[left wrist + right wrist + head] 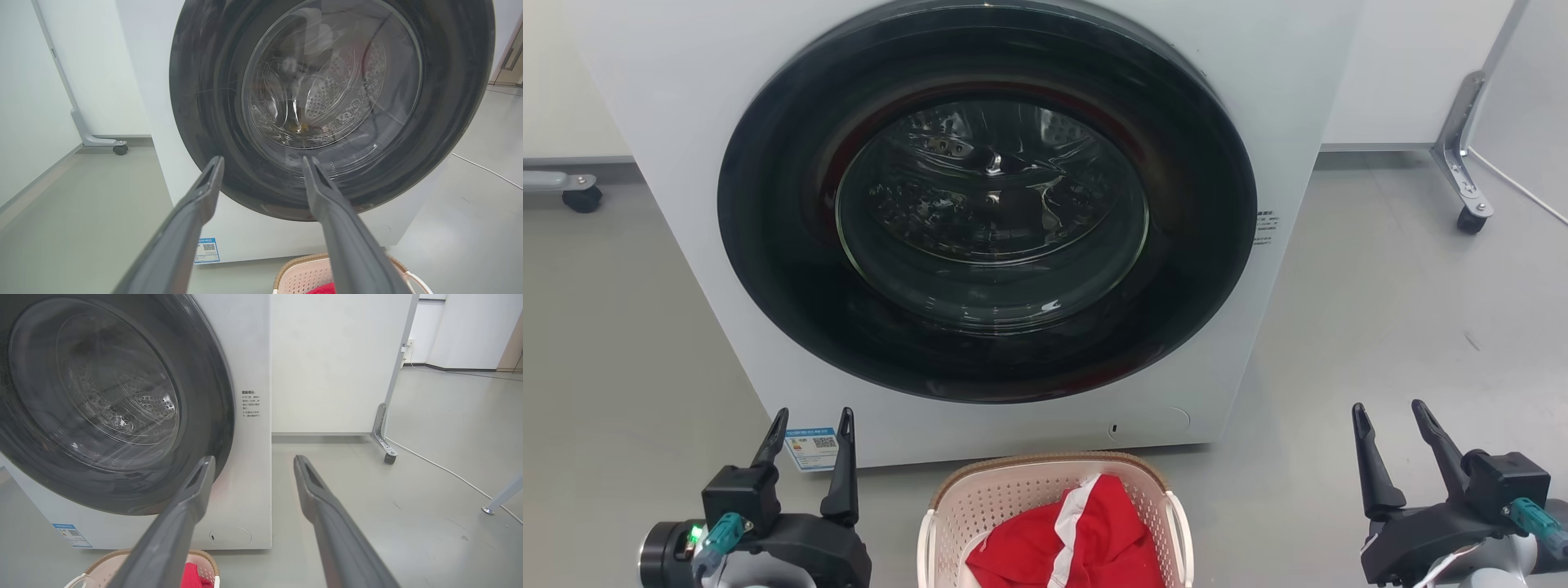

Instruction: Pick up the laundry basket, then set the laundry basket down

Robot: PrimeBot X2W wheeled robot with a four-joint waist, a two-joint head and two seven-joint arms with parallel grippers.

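The laundry basket [1005, 498] is cream-white with perforated sides and a brown woven-look rim, and it sits on the floor at the bottom centre of the head view, just in front of the washing machine. Red cloth with a white stripe [1086, 535] lies in it. My left gripper [813, 415] stands open to the basket's left, apart from it. My right gripper [1390, 408] stands open well to its right. In the left wrist view the left gripper [263, 161] points at the machine door, with the basket [302, 277] at the bottom edge. The right gripper [253, 459] is empty, the basket [106, 565] low left.
A white front-loading washing machine [1290, 98] with a shut dark round door [988, 204] stands right behind the basket. A partition foot on a castor [1462, 180] and a white cable [1523, 188] lie at the far right; another castor [582, 198] is at the far left.
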